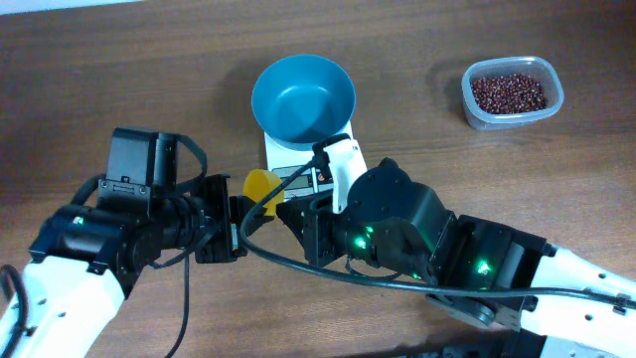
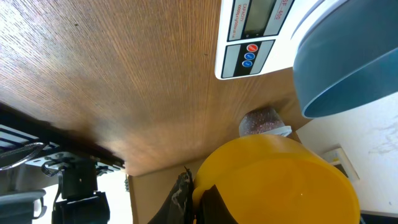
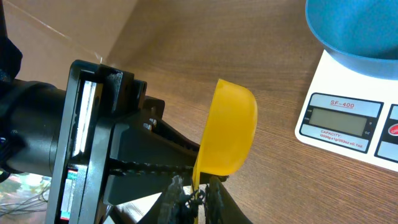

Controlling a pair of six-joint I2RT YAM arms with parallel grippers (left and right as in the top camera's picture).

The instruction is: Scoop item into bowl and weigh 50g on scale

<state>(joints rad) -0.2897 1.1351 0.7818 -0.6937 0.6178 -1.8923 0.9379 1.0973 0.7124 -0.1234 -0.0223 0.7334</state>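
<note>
The teal-blue bowl [image 1: 303, 97] stands empty on the white scale [image 1: 298, 171]. The red-brown beans [image 1: 509, 92] lie in a clear tub at the far right. A yellow scoop [image 1: 260, 186] hangs in front of the scale between both grippers. My left gripper [image 2: 200, 202] is shut on the scoop [image 2: 280, 180] at its rim. My right gripper [image 3: 194, 198] is shut on the thin handle of the scoop [image 3: 229, 134]. The scoop looks empty. The scale [image 3: 348, 118] and bowl [image 3: 354, 28] show in the right wrist view, and the bowl [image 2: 348, 68] and scale [image 2: 249, 37] in the left wrist view.
The clear tub [image 1: 545, 107] stands on the wooden table [image 1: 119, 70], well to the right of the scale. The tub also shows far off in the left wrist view [image 2: 264, 123]. The two arms meet close together at the table's front.
</note>
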